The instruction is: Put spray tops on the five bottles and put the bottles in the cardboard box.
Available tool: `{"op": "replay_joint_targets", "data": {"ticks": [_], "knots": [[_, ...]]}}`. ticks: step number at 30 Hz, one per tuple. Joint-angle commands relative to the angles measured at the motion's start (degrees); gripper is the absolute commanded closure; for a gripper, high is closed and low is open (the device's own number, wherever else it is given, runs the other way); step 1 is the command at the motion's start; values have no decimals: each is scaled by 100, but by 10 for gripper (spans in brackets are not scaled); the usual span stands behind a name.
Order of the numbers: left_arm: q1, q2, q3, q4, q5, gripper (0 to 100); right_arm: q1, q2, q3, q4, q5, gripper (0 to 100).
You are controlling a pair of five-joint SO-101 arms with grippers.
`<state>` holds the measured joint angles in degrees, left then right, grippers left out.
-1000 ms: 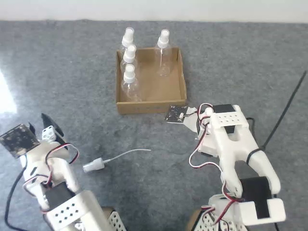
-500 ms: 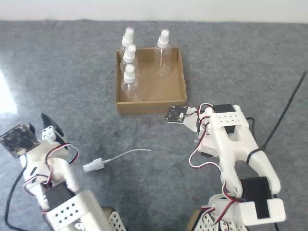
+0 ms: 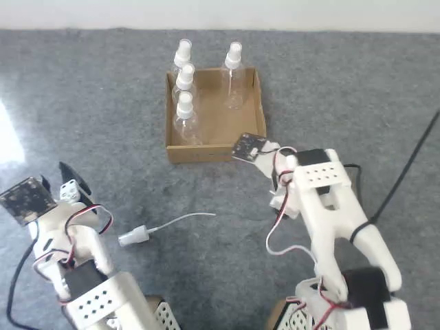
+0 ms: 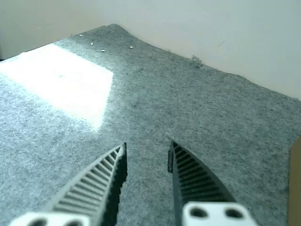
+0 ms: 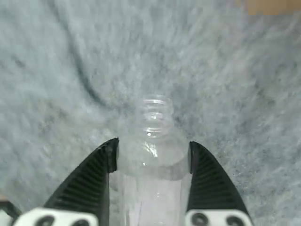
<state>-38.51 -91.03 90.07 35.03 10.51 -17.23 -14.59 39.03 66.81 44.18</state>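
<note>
The bottle (image 5: pixel 153 123) is clear plastic with a bare threaded neck and no top. It is on its side and gripped at the shoulders by the right fingers (image 5: pixel 91 181), one on each side. In the high view it is hidden under the right arm (image 3: pixel 323 199), on the grey counter (image 3: pixel 344 82) just off the front right corner of the box (image 3: pixel 214 152). The spray top (image 3: pixel 134 237) is white with a long thin tube and lies on its side on the counter, near the left arm (image 3: pixel 65 230) and well apart from the bottle. The left fingers (image 4: pixel 101 183) are spread with nothing between them. Four capped bottles (image 3: pixel 185 118) stand upright at the box. Three are inside, and whether the back left one is inside cannot be told.

Since the earlier frames the right arm has swung toward the box, so its wrist board now overlaps the box's front right corner. The left arm, spray top and capped bottles have not moved.
</note>
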Motion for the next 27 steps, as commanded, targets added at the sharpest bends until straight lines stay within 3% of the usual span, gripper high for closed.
{"op": "replay_joint_targets", "data": {"ticks": [1, 18, 27], "knots": [[26, -88, -154, -167, 18, 866, -453, -611, -343, 92, -571, 939], [26, -88, -154, -167, 18, 866, -1385, -2044, -369, -48, -2532, 935], [35, -88, -154, -167, 26, 866, -1314, -2914, 343, -321, -2716, 939]]}}
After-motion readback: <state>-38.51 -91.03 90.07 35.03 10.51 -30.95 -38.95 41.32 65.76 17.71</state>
